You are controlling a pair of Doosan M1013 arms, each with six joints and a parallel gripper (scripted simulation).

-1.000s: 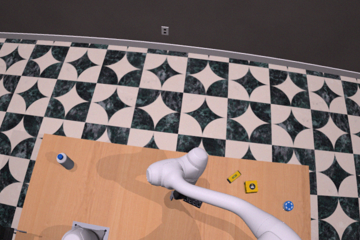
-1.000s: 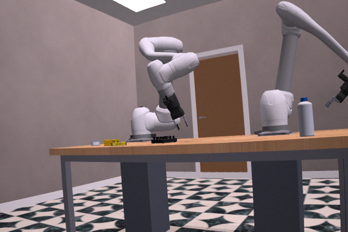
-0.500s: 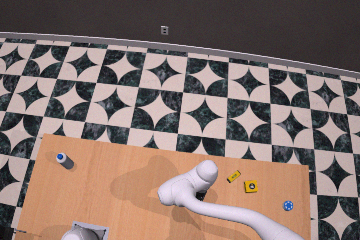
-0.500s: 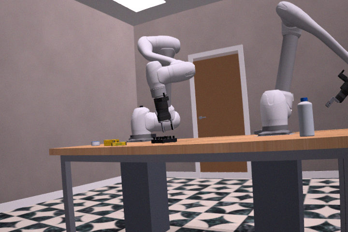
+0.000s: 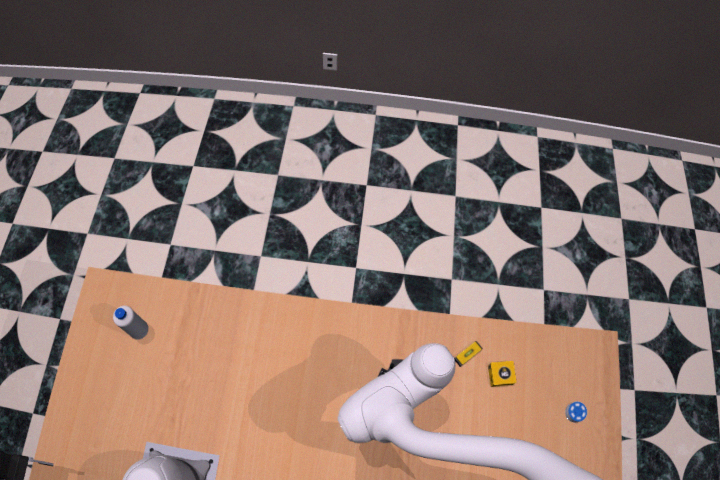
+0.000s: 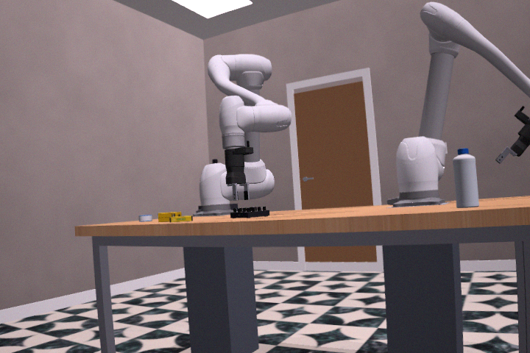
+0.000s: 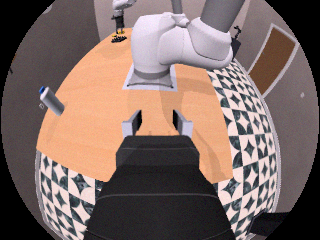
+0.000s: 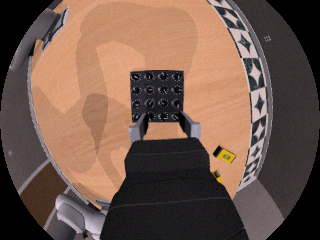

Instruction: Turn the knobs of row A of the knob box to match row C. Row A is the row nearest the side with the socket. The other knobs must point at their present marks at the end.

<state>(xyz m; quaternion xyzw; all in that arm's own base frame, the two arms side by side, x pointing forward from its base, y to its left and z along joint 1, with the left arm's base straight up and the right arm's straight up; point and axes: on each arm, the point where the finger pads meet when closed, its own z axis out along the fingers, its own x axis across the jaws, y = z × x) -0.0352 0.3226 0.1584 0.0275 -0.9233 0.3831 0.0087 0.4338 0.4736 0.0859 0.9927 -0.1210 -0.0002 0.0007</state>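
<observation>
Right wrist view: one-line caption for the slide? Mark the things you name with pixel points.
Open right gripper (image 8: 165, 128) above the knob box (image 8: 157, 96), two yellow items off to one side.

Right gripper (image 6: 240, 198) (image 8: 164, 128): vertical, fingers open, pointing down. Left gripper (image 6: 500, 160) (image 7: 157, 125): raised, tilted obliquely downward, fingers open. Left arm (image 6: 436, 87) (image 7: 182, 47): elbow high.
</observation>
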